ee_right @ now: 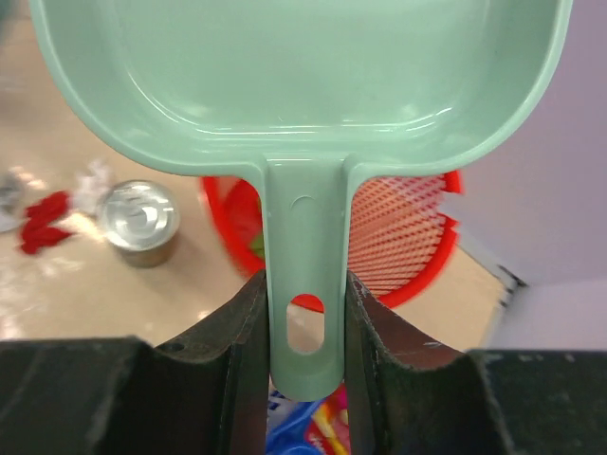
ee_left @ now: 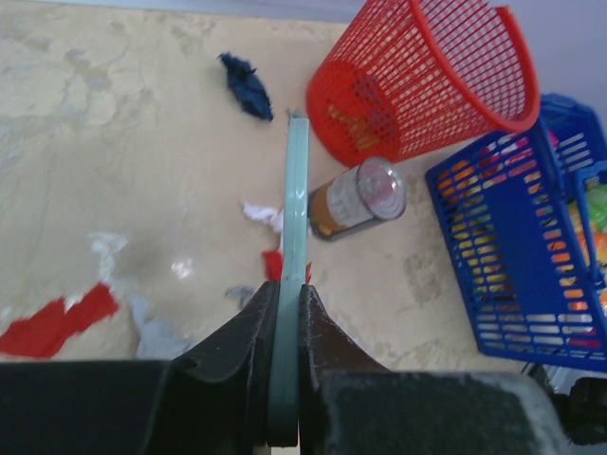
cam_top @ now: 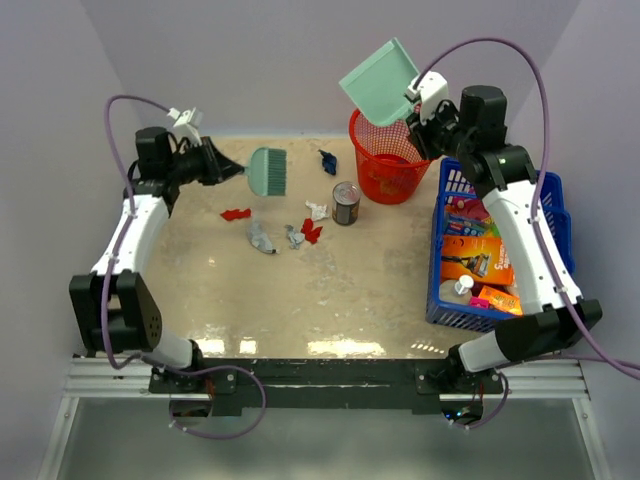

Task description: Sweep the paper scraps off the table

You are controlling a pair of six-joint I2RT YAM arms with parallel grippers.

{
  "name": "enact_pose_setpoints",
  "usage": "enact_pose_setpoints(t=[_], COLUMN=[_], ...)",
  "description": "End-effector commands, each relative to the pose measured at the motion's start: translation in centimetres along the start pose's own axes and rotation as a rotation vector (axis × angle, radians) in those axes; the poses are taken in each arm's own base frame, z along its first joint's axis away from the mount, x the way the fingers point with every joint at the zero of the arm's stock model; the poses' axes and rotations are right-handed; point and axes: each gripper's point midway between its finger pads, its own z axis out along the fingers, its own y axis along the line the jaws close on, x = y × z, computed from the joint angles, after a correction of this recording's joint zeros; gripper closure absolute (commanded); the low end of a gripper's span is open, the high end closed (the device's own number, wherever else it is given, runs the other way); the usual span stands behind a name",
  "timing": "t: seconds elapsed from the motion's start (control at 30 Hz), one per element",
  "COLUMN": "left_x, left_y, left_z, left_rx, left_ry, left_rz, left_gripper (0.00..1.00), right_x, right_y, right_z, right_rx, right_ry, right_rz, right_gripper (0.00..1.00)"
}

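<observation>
Several paper scraps lie on the table (cam_top: 350,290) left of the tin can: a red one (cam_top: 236,213), a grey-blue one (cam_top: 260,238), a grey one (cam_top: 294,236), a red one (cam_top: 312,231), a white one (cam_top: 318,210) and a dark blue one (cam_top: 328,161) farther back. My left gripper (cam_top: 232,170) is shut on a green hand brush (cam_top: 267,171), held above the table behind the scraps. The brush shows edge-on in the left wrist view (ee_left: 297,190). My right gripper (cam_top: 418,100) is shut on the handle of a mint dustpan (cam_top: 380,82), tilted over the red basket (cam_top: 388,160).
A tin can (cam_top: 346,203) stands among the scraps in front of the basket. A blue crate (cam_top: 500,250) of packaged goods fills the right side. Pale lilac walls enclose the table on three sides.
</observation>
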Motion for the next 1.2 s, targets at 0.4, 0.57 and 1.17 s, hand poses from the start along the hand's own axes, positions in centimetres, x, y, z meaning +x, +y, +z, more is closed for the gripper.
enact_pose_setpoints(t=[0.4, 0.57, 1.17], left_x=[-7.8, -5.3, 5.7], left_y=[-0.9, -0.3, 6.1], left_z=[17.4, 22.1, 22.3], left_rx=[0.345, 0.401, 0.002], left_ry=[-0.275, -0.244, -0.029], left_rz=[-0.115, -0.122, -0.500], left_gripper=[1.00, 1.00, 1.00], right_x=[9.1, 11.2, 13.5], right_y=[9.0, 9.8, 11.2], right_z=[-6.9, -7.2, -5.2], right_rx=[-0.248, -0.285, -0.335], right_ry=[0.243, 0.312, 0.361], right_rz=[0.053, 0.030, 0.049], right_gripper=[1.00, 1.00, 1.00])
